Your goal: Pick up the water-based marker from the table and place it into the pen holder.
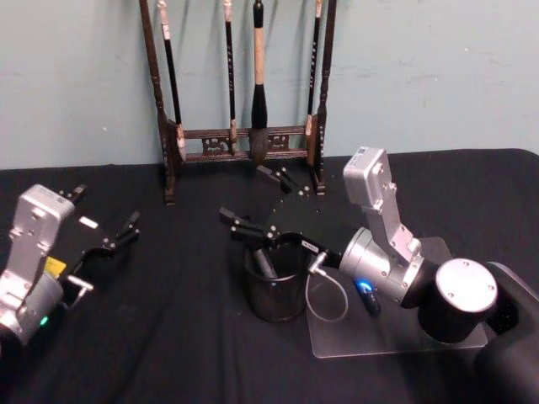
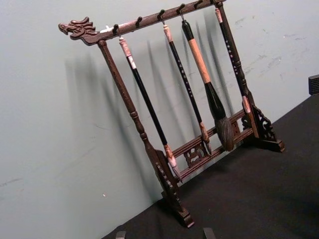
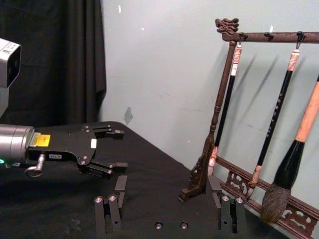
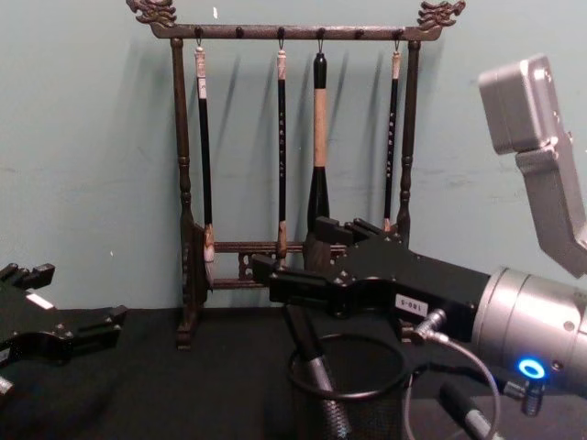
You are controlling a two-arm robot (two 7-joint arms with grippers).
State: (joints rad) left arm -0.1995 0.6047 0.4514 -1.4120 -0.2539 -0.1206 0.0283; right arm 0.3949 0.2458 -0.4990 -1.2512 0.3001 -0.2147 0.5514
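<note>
The pen holder is a small black mesh cup on the table, just left of my right arm. A dark marker leans inside it, its top poking above the rim. From the chest, the marker stands in the pen holder right under my right gripper. The right gripper hovers over the cup's far rim, open, and the right wrist view shows its gripper with nothing between the fingers. My left gripper rests open at the table's left side.
A tall dark wooden brush rack with several hanging brushes stands at the back against the wall. A dark grey mat lies under my right arm. The rack is in front of the left wrist camera.
</note>
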